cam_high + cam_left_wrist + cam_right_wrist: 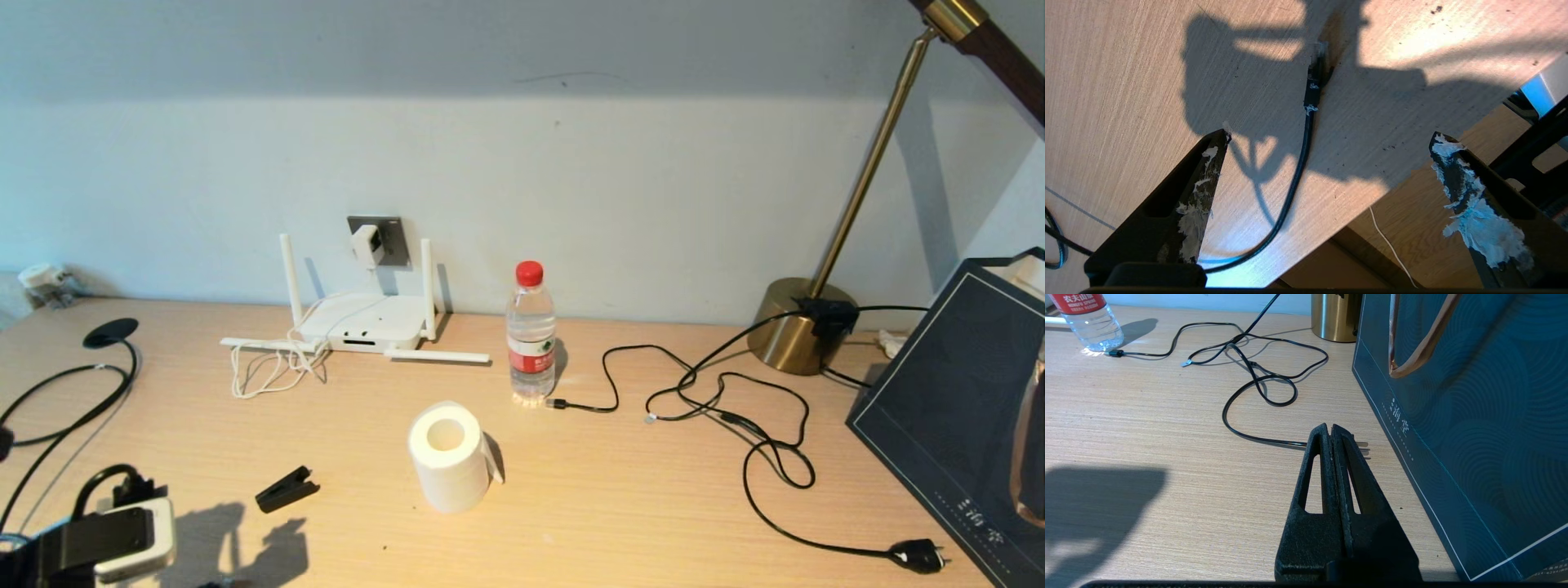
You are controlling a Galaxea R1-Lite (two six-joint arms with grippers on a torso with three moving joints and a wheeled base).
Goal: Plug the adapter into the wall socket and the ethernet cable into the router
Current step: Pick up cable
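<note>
The white adapter [366, 243] sits on the dark grey wall socket [387, 238], and its thin cord drops to the white router [363, 322] below. A cable [73, 416] runs along the table's left side from its round black disc [110, 332]. My left gripper [1331, 136] hovers open near the table's front edge. The ethernet cable [1298, 163] passes between its fingers, and the plug end [1314, 77] lies on the wood beyond the tips. In the head view no left finger shows. My right gripper [1329, 426] is shut on nothing, low over the table.
A paper roll [449, 457] and a water bottle [531, 339] stand mid-table. A thin black cord [735, 408] loops from the brass lamp [804, 327] to a two-pin plug [918, 555], whose prongs [1363, 446] lie just behind my right fingers. A dark blue bag [963, 425] stands at the right.
</note>
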